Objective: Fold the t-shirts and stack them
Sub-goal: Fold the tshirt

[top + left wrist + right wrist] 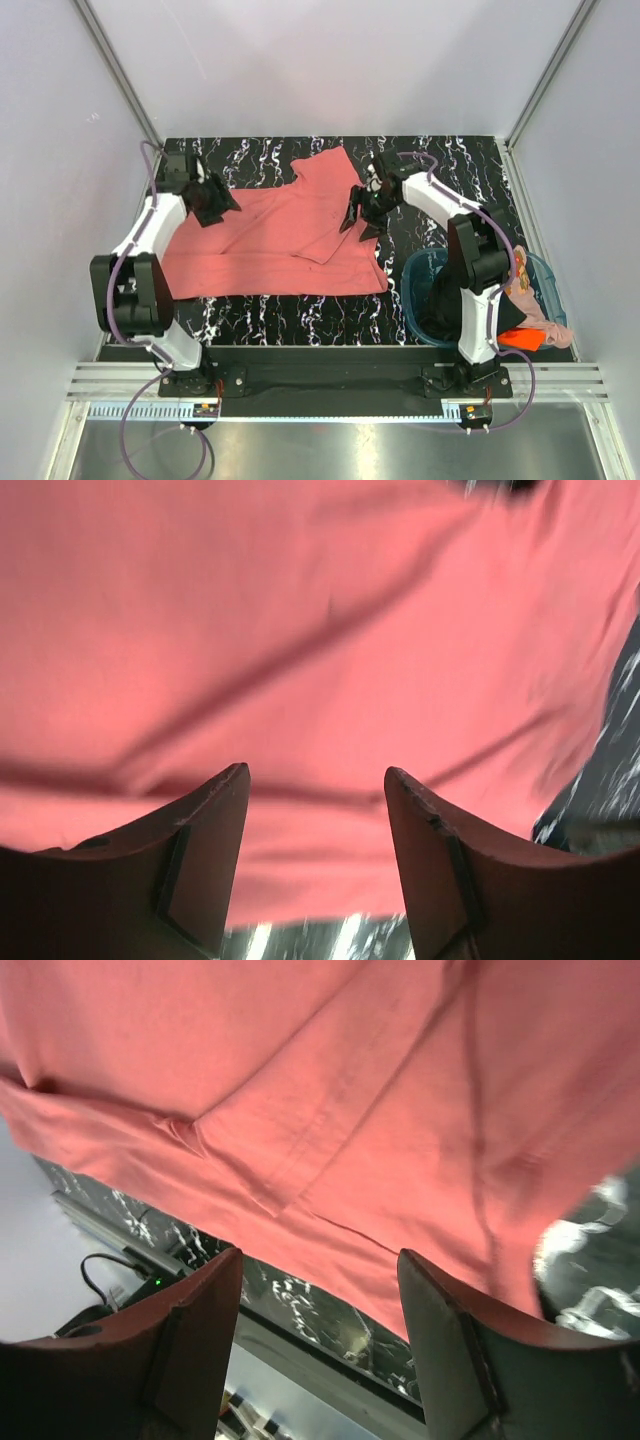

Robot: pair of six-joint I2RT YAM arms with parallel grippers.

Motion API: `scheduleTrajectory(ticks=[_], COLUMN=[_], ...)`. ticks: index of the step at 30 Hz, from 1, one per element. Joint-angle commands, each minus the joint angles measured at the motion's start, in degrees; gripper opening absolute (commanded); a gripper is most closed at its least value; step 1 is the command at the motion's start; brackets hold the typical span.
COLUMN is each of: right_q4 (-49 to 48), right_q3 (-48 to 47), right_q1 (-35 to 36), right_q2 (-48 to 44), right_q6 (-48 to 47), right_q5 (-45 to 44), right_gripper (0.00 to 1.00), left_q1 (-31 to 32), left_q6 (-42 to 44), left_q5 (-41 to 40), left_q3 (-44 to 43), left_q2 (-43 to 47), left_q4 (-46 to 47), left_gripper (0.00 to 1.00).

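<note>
The overhead camera sat above and behind the arm bases (190, 378), looking steeply down on the whole black marbled tabletop (300, 310) from well back (both arms fit in the frame, bases at its bottom edge). The left wrist camera rode just behind the left hand (316, 770), facing out past its two fingers and very close to the salmon-red t-shirt (300, 630), which nearly filled that blurred view. The right wrist camera looked past the right hand (320, 1254) from somewhat nearer, catching the shirt's hem and the tabletop's edge. All three views shared that shirt.
</note>
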State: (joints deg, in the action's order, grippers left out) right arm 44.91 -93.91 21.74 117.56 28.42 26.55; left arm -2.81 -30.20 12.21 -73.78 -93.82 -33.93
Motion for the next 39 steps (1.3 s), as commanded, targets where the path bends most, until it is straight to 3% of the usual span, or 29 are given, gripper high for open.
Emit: scheduleTrajectory(ticks=[1, 5, 11, 18, 33, 39], right_q4=[-10.7, -14.2, -16.3, -16.5, -21.3, -22.1], right_q3=[3.9, 6.5, 7.2, 9.4, 9.8, 8.3], right_q1=[3.2, 5.6, 7.0, 7.6, 8.7, 8.6], right_q2=[-2.5, -1.2, 0.3, 0.3, 5.4, 7.2], right_q6=[6.4, 9.4, 11.2, 11.6, 14.8, 15.4], right_q5=[6.1, 6.2, 5.5, 4.9, 6.8, 7.0], right_gripper=[0.7, 0.69, 0.58, 0.52, 0.52, 0.45], left_q1=[1.5, 2.5, 2.5, 2.5, 1.9, 1.2], left_q6=[1.0, 1.2, 5.0, 5.3, 6.2, 7.1], left_q5=[0.0, 2.1, 1.8, 1.8, 2.6, 2.6], left_q3=[7.5, 13.7, 15.8, 15.9, 13.7, 13.7], left_q2=[6.6, 14.0, 18.6, 17.8, 14.8, 15.0], left_q4=[-0.8, -2.3, -4.9, -4.9, -5.3, -5.8], left_gripper=[0.61, 0.61, 0.62, 0.61, 0.61, 0.61])
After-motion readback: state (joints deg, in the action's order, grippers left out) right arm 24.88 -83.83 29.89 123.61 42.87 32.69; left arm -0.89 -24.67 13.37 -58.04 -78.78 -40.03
